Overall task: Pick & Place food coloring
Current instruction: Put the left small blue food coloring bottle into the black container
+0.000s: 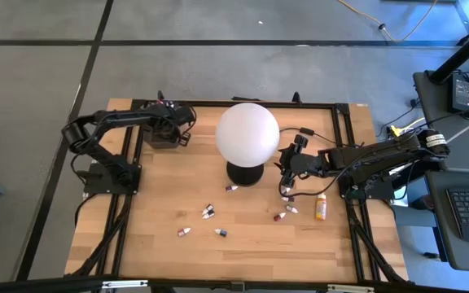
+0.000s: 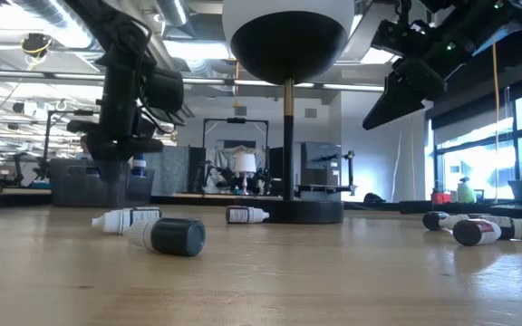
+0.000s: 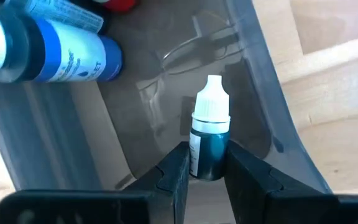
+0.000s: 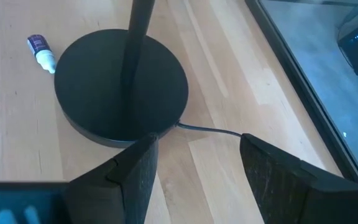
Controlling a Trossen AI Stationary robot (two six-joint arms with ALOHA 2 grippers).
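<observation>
Several food coloring bottles (image 1: 208, 213) lie scattered on the table (image 1: 153, 244) toward its near edge, with an orange bottle (image 1: 321, 207) near the right edge. The right gripper (image 1: 286, 177) hangs with fingers spread and empty beside the globe lamp (image 1: 247, 134). At the far left corner, the left gripper (image 3: 205, 175) grasps a teal bottle (image 3: 209, 144) inside the grey tray (image 3: 260, 99).

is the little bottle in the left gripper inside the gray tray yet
Yes. The left gripper holds a white-capped dark bottle between its fingers, within the gray tray's walls.
</observation>
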